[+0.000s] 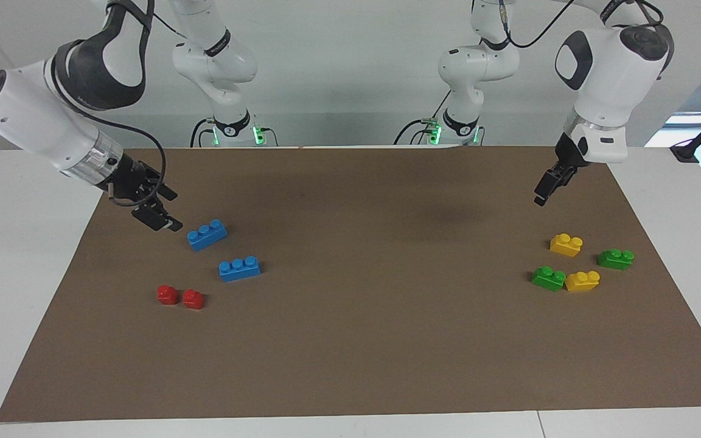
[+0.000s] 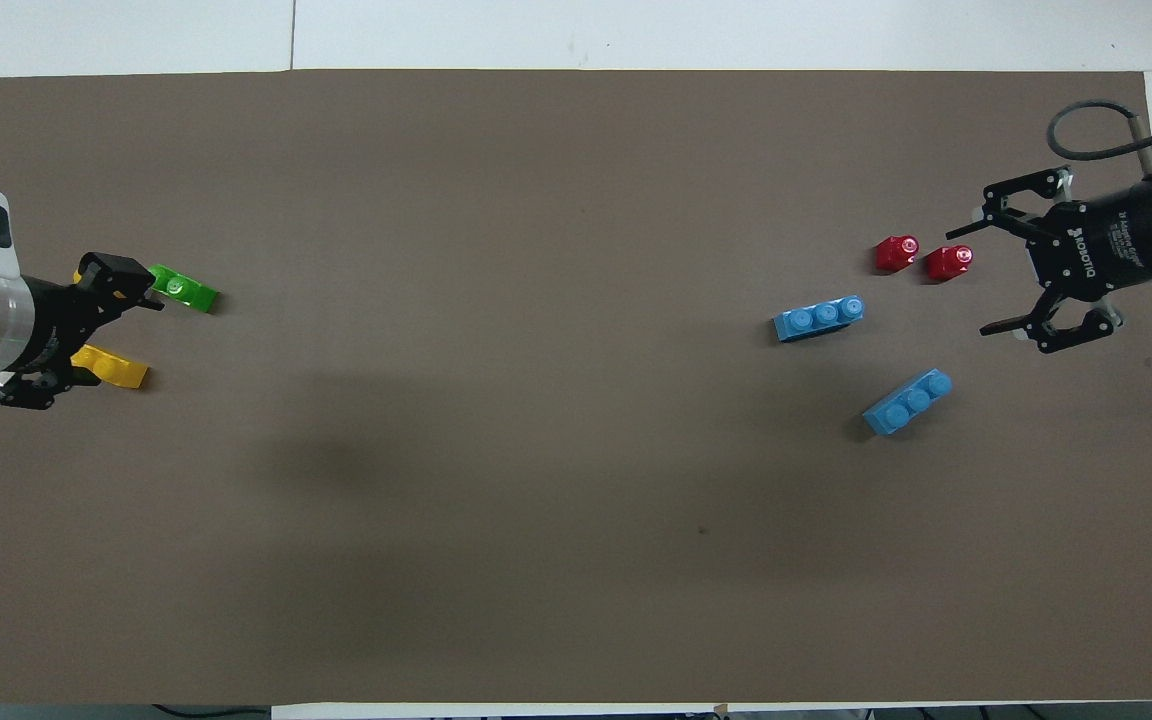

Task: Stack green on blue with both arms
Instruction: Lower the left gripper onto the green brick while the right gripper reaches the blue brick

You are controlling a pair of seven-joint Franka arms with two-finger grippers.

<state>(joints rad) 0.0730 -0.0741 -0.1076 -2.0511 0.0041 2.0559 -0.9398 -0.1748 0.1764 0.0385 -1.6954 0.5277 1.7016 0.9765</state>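
Two blue three-stud bricks lie on the brown mat toward the right arm's end, one (image 1: 207,235) (image 2: 907,402) nearer to the robots than the other (image 1: 239,268) (image 2: 817,318). Two green two-stud bricks (image 1: 549,278) (image 1: 616,258) lie toward the left arm's end. The overhead view shows only one green brick (image 2: 183,289); the left gripper covers the other. My right gripper (image 1: 168,213) (image 2: 976,282) is open and empty, high over the mat near the blue bricks. My left gripper (image 1: 542,194) (image 2: 96,335) is open and empty, in the air over the green and yellow bricks.
Two yellow two-stud bricks (image 1: 566,244) (image 1: 582,280) lie among the green ones, one touching a green brick. Two small red bricks (image 1: 167,295) (image 1: 193,298) lie farther from the robots than the blue bricks. The brown mat (image 1: 350,340) covers most of the white table.
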